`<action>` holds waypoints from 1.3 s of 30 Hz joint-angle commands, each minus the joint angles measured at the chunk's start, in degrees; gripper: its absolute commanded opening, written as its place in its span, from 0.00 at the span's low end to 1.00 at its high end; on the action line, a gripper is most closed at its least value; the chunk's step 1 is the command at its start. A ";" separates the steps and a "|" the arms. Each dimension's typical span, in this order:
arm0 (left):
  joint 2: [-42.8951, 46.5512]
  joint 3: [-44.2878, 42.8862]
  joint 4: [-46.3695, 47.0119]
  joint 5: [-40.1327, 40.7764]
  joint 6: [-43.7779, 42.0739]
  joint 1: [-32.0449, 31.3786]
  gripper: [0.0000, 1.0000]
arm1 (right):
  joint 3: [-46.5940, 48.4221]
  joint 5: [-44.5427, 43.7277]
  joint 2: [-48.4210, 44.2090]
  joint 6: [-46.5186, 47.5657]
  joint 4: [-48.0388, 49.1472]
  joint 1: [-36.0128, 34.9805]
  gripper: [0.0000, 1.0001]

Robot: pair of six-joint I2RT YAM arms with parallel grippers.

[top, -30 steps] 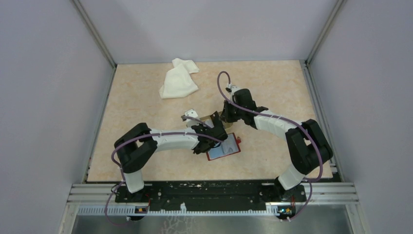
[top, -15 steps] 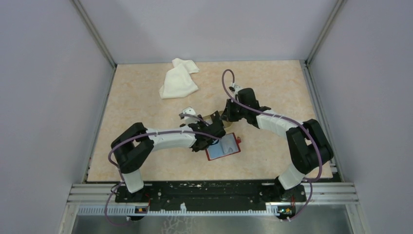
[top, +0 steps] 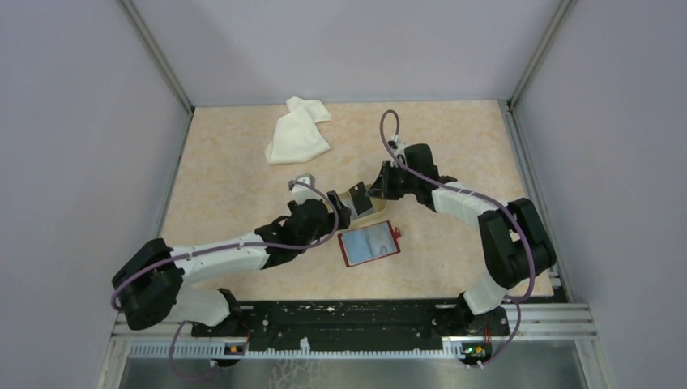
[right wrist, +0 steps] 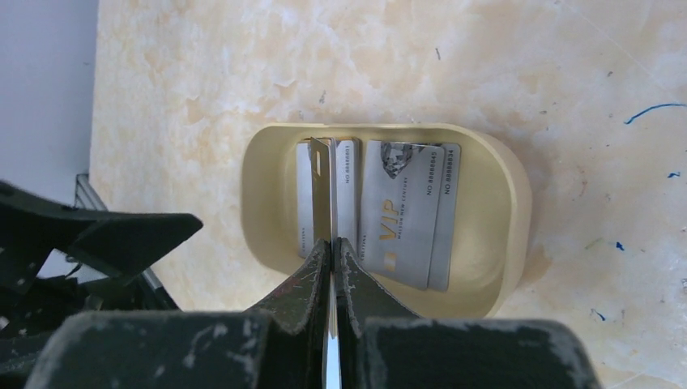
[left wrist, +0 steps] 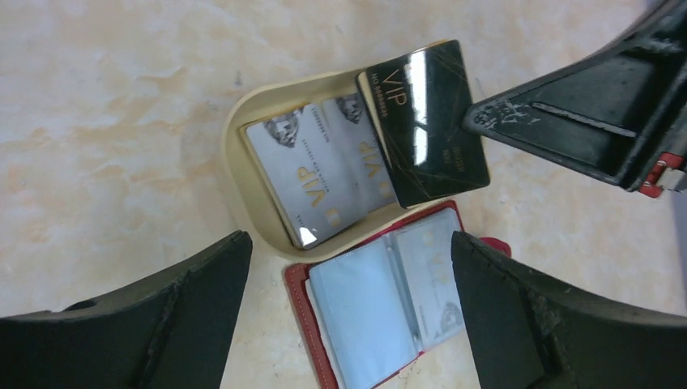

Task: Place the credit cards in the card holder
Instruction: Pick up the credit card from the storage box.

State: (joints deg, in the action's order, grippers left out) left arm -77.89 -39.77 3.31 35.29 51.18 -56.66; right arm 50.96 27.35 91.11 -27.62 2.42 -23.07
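The red card holder (top: 370,243) lies open on the table, its clear pockets (left wrist: 389,300) facing up. A pale card shows faintly inside the right pocket (left wrist: 433,275). My left gripper (top: 340,215) hovers just left of the holder, open and empty (left wrist: 350,243). My right gripper (top: 374,190) is shut on a black credit card (left wrist: 425,121), which it holds tilted above the tan dish (left wrist: 235,154). That card appears edge-on between the fingers (right wrist: 322,190). Silver credit cards (right wrist: 409,211) lie overlapping in the dish.
A crumpled white cloth (top: 297,134) lies at the back left of the table. The dish (top: 374,212) touches the holder's far edge. Grey walls enclose the table on three sides. A metal rail (top: 356,320) runs along the near edge.
My left gripper has opened and the arm has drawn back to the left, off the holder. My right gripper has turned slightly, and the black card it holds now shows.
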 commanded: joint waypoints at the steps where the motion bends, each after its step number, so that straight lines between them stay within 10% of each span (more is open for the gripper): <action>1: 5.38 8.78 23.08 -27.87 -13.78 6.94 0.98 | -0.52 4.37 -2.65 -2.06 4.02 1.24 0.00; 12: -0.96 14.06 47.67 -58.22 -3.57 21.62 0.87 | -1.24 9.33 -2.46 -4.66 6.37 2.05 0.00; 39: -20.81 9.16 57.95 -56.62 7.76 23.09 0.80 | -2.18 15.21 -2.28 -8.96 9.96 3.12 0.00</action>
State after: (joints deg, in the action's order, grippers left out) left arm -97.36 -29.34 57.60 -20.73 57.60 -33.91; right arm 49.08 40.69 91.07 -35.66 8.62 -20.34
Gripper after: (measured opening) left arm 0.794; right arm 0.008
